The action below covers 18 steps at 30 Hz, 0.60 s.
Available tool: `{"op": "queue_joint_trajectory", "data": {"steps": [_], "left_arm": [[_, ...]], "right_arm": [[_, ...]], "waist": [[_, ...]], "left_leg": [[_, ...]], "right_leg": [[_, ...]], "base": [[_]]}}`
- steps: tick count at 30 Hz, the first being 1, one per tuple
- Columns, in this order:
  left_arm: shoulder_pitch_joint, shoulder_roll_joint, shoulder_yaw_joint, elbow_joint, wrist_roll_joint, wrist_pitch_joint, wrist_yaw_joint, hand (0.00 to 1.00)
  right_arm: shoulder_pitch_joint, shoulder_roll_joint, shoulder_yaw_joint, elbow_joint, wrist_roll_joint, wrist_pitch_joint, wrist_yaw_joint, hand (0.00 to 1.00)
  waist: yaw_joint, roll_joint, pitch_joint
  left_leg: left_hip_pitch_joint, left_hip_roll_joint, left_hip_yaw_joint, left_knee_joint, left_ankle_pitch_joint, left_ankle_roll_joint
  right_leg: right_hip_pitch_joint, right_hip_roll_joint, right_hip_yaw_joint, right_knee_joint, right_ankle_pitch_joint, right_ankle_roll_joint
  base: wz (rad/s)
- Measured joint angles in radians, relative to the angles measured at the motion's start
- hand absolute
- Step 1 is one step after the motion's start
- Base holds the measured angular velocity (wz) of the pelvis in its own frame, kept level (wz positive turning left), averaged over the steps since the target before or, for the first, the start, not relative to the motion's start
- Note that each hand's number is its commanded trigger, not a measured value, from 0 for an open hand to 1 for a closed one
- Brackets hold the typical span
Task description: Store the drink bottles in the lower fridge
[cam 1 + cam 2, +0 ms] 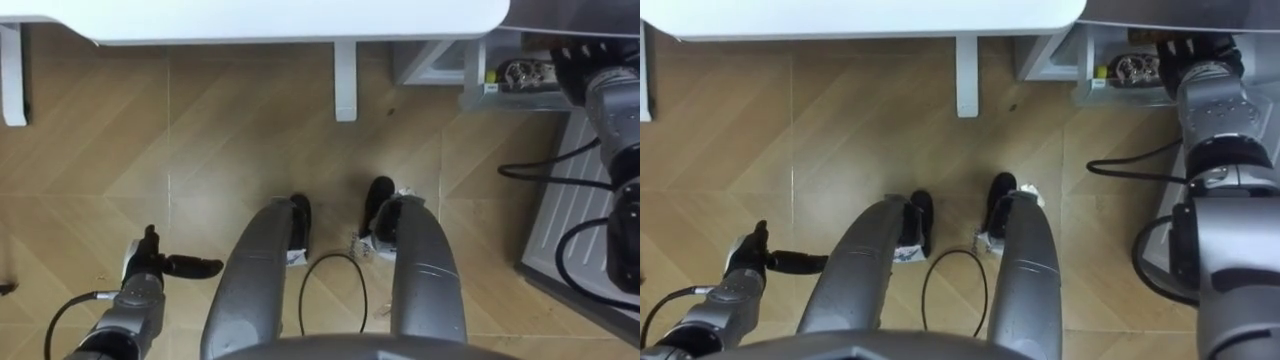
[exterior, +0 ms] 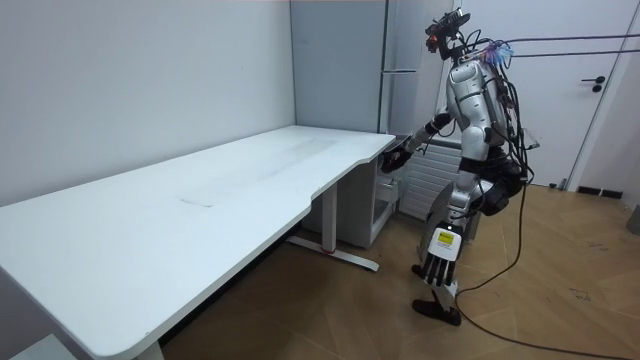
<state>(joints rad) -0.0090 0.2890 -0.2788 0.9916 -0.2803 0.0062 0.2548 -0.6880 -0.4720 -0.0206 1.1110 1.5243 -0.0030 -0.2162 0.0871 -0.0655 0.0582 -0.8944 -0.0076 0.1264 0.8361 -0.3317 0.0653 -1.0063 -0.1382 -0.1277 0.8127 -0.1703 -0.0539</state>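
Observer: Drinks, where are they?

Operator: From my console I see one small shiny item (image 1: 1135, 68), possibly a drink, lying in a white shelf (image 1: 1110, 97) just to the left of the right robot hand (image 1: 1185, 50). I cannot make out what it is for certain.

Observer: Is that robot hand grasping it?

Operator: No. The arm is stretched forward and to the right, and the right robot hand sits at the shelf's edge, but its grip is opening. I judge it is reaching there because that shelf belongs low down by the fridge (image 2: 400, 60), where the drinks should end up.

Observer: And the other one?

Operator: The left robot hand (image 1: 150, 262) hangs low at the robot's side over the floor, released, fingers straight and holding nothing. I think it is parked there to stay clear of the reach.

Observer: Why so close to the desk (image 1: 300, 20)?

Operator: Its edge lies ahead of the right robot hand and to its left. The robot stands at that corner, which puts the shelf within the arm's range.
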Motion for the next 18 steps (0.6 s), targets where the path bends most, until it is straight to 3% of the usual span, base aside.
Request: {"op": "queue_joint_trajectory", "data": {"steps": [18], "left_arm": [[0.024,0.002,-0.002,-0.001,-0.003,-0.005,0.003,0.00]], "right_arm": [[0.026,0.000,0.019,0.015,-0.002,-0.001,0.038,0.00]], "waist": [[-0.004,-0.002,-0.0015]], "left_leg": [[0.031,0.007,0.014,-0.006,0.000,-0.002]], "right_leg": [[0.022,0.007,0.012,-0.001,0.003,-0.004]], "base": [[-0.01]]}}
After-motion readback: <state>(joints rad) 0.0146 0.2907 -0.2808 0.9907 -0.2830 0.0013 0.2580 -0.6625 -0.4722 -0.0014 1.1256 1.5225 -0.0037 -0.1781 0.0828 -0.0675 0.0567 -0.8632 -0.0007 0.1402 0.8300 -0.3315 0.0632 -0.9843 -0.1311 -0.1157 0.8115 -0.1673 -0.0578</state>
